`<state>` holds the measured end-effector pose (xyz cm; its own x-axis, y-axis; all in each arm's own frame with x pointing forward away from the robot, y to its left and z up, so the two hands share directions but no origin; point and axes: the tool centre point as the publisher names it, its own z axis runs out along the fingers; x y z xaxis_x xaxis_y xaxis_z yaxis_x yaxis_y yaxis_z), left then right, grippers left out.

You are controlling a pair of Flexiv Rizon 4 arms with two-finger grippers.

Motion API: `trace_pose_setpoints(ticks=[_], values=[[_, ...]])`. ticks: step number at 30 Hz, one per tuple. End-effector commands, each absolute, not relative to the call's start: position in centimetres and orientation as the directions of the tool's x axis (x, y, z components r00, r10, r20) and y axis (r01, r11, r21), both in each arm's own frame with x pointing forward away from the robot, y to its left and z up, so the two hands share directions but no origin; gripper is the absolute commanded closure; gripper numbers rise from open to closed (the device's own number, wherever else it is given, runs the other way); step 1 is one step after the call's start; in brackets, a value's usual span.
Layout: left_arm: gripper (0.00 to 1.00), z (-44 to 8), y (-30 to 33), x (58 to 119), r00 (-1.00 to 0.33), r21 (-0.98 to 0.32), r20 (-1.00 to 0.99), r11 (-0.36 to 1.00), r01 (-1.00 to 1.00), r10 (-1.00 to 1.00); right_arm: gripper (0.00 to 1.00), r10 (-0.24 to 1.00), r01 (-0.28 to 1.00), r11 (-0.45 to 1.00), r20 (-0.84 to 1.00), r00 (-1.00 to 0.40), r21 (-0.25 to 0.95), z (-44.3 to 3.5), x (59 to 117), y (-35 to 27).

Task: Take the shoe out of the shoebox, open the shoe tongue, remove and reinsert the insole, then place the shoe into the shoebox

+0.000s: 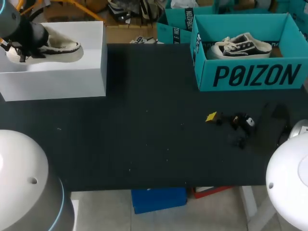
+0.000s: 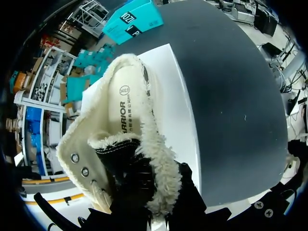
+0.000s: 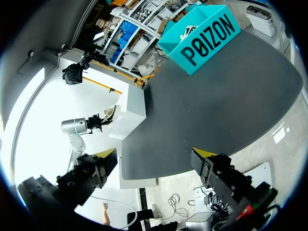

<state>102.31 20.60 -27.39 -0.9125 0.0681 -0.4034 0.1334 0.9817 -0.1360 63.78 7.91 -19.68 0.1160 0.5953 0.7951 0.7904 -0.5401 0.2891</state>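
Surface point(image 1: 144, 130) bearing two boxes, one shoe each: white box point(image 1: 62, 74), fleece-lined shoe point(image 2: 127, 110) held by left hand point(image 1: 18, 49); teal box point(image 1: 250, 76), sneaker point(image 1: 240, 46). Right hand point(image 3: 154, 156) released.

Large black block lettering spans the front wall of the teal cardboard shoebox point(image 1: 250, 76); dark lettering and a round stamp mark the pale cream insole point(image 2: 126, 103).

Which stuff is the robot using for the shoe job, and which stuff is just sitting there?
For the job:
- fluffy-lined shoe
- white box below that shoe
- left gripper, at the shoe

Just sitting there:
- teal box
- black-and-white sneaker inside the teal box
- right gripper, open and empty
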Motion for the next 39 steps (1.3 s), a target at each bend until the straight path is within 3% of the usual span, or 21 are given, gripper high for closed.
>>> trace_pose_setpoints(ticks=[1,11,34,36,38,39], values=[[1.0,-29.1,20.5,103.9,-0.92,-0.143,-0.387,0.981,0.129,0.064,0.0,0.584,0.866,-0.456,0.803,0.119,0.203,-19.9,63.7,7.4],[1.0,-32.4,19.8,104.5,-0.94,-0.149,-0.335,0.981,0.124,0.068,0.0,0.584,0.866,-0.456,0.803,0.119,0.203,-19.9,63.7,7.4],[0.98,-33.8,20.3,103.6,-0.972,-0.134,-0.225,0.986,0.103,0.071,0.0,0.584,0.866,-0.456,0.803,0.119,0.203,-19.9,63.7,7.4],[0.16,-33.9,20.3,103.6,-0.973,-0.131,-0.219,0.986,0.104,0.074,0.0,0.584,0.866,-0.456,0.803,0.119,0.203,-19.9,63.7,7.4],[0.22,-34.1,20.2,103.7,-0.973,-0.133,-0.219,0.986,0.103,0.072,0.0,0.584,0.866,-0.456,0.803,0.119,0.203,-19.9,63.7,7.4],[0.15,-34.1,20.2,103.8,-0.973,-0.134,-0.218,0.986,0.102,0.071,0.0,0.584,0.866,-0.456,0.803,0.119,0.203,-19.9,63.7,7.4]])
